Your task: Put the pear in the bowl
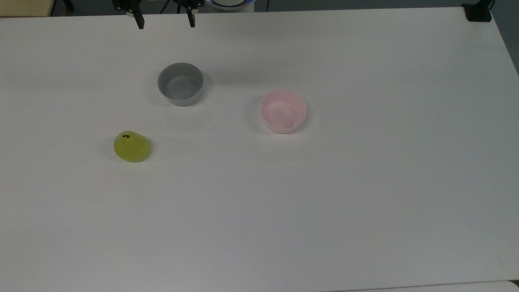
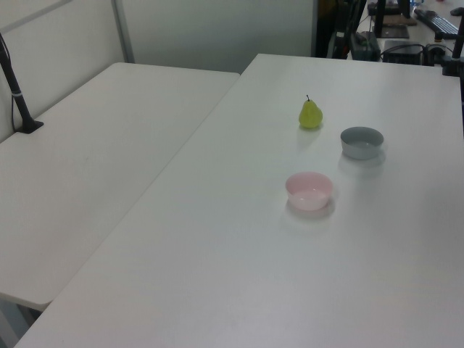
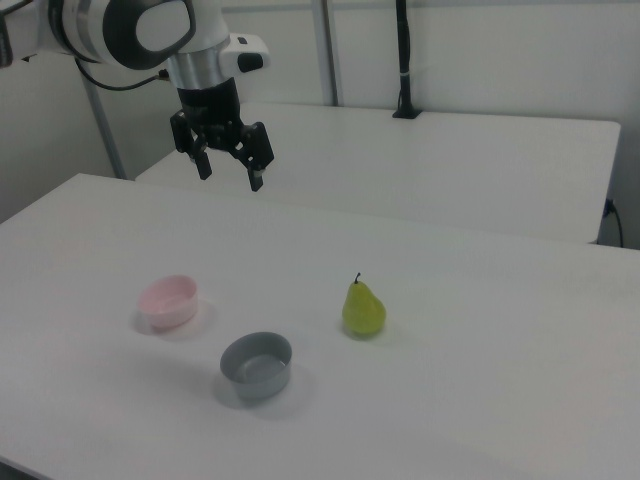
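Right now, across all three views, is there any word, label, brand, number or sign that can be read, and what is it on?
None: no readable text in any view.
The pear, the pink bowl, the grey bowl, the white table and the gripper carry no print or label.

No lettering, label, brand mark or number can be read anywhere. The white surface point(image 1: 365, 194) is blank, and the pear point(image 1: 131, 146), the pink bowl point(image 1: 283, 110) and the grey bowl point(image 1: 180, 83) carry no print. The robot arm point(image 3: 130, 30) looks unmarked too, though any small marking on its casing may be too fine to make out.
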Motion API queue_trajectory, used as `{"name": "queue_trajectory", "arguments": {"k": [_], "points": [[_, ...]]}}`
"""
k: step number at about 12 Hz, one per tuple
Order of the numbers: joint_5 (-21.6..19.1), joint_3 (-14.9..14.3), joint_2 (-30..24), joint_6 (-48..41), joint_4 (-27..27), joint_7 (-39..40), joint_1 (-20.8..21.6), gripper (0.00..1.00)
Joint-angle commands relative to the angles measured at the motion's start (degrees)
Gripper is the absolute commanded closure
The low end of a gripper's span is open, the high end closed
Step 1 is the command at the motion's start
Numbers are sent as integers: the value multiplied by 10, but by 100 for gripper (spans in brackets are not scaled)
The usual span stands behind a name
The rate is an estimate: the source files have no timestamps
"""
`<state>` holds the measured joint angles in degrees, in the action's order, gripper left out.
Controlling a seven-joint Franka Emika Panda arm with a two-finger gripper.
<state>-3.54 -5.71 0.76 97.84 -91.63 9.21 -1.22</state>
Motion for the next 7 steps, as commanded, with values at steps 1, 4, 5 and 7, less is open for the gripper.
{"name": "queue_trajectory", "arguments": {"k": [1, 4, 5, 7], "points": [[-9, -7, 2, -12, 9, 15, 5, 0], [-7, -8, 3, -12, 9, 77, 3, 0], [-6, -8, 3, -13, 8, 95, 2, 0], [-4, -11, 4, -12, 9, 140, -4, 0]]}}
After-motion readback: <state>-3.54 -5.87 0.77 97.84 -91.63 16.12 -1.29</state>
